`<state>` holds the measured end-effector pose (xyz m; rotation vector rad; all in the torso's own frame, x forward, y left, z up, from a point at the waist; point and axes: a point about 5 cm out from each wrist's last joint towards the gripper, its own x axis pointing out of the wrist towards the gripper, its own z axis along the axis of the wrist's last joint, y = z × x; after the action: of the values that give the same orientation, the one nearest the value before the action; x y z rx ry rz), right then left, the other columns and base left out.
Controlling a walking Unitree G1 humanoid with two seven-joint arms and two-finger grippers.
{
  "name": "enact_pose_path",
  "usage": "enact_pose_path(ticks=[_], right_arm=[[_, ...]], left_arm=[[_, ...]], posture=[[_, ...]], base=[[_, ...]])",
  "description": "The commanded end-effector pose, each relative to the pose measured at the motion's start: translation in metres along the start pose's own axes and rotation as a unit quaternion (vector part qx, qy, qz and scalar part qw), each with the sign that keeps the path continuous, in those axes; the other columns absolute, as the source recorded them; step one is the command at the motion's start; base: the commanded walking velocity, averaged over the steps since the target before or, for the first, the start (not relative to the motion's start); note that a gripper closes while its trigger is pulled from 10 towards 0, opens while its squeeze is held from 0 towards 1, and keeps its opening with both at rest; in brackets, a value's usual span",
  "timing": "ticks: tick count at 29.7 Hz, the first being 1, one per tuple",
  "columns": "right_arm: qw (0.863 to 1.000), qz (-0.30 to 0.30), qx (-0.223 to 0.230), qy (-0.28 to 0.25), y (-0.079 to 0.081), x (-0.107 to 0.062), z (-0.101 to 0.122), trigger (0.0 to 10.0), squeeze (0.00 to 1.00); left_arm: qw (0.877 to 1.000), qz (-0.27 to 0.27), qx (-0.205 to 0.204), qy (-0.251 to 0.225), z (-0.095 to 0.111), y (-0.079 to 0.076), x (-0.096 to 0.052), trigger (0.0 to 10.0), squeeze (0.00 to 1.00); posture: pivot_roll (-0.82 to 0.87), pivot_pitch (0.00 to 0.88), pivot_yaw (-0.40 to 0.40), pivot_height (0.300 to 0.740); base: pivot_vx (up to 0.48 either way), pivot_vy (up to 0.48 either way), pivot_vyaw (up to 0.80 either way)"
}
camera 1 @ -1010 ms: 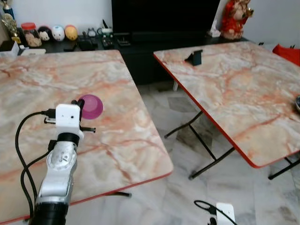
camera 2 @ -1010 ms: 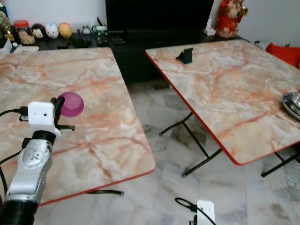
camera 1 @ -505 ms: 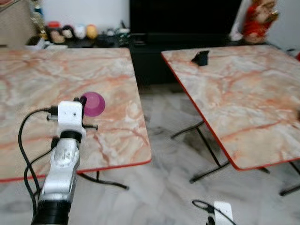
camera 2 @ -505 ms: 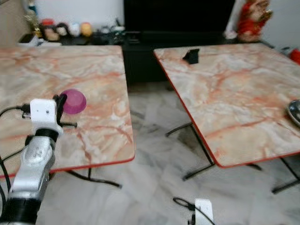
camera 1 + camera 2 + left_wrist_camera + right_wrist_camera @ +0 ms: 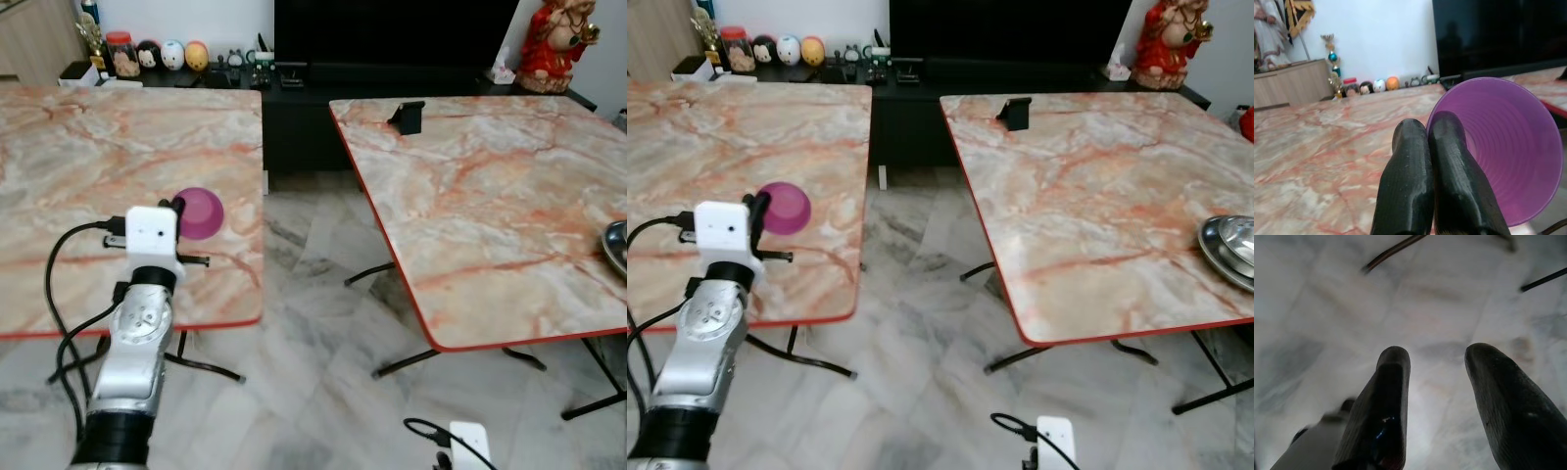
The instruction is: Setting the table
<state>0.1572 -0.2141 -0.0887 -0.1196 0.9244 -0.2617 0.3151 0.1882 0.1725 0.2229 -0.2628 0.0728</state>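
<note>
Here the left gripper (image 5: 1430,142) has its two black fingers (image 5: 1405,191) pressed together over the rim of a purple bowl (image 5: 199,212), one finger inside the wall and one outside, carrying it tipped on its side at the left of the frame, above the near right part of the left table (image 5: 78,147). The bowl looks like thin ridged plastic, so it is probably very light and a little flexible; a pinch on the rim should hold it, though such a smooth wall could slip or swing if the arm jerks, and a hard squeeze might bend it rather than break it. The right gripper (image 5: 1435,377) hangs low over the marble floor (image 5: 323,392), its fingers spread apart and holding nothing. At the right edge of the frame, a steel dish (image 5: 1229,247) sits on the right table (image 5: 1087,186).
</note>
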Motion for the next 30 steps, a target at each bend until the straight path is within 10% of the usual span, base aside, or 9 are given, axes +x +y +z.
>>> enact_pose_path(ticks=[1, 30], right_arm=[[1.000, 0.007, 0.004, 0.005, 0.0049, -0.0007, -0.0014, 10.0, 0.00], [1.000, 0.007, 0.002, 0.002, 0.0085, -0.0011, -0.0010, 10.0, 0.00]], left_arm=[[1.000, 0.004, 0.011, -0.003, 0.0017, 0.0045, 0.0013, 10.0, 0.00], [1.000, -0.020, 0.012, -0.010, 0.0048, -0.0046, 0.0023, 10.0, 0.00]], posture=[[0.13, 0.000, -0.072, 0.724], [0.12, 0.000, -0.066, 0.724]], base=[[0.000, -0.322, 0.00], [0.000, -0.331, 0.10]])
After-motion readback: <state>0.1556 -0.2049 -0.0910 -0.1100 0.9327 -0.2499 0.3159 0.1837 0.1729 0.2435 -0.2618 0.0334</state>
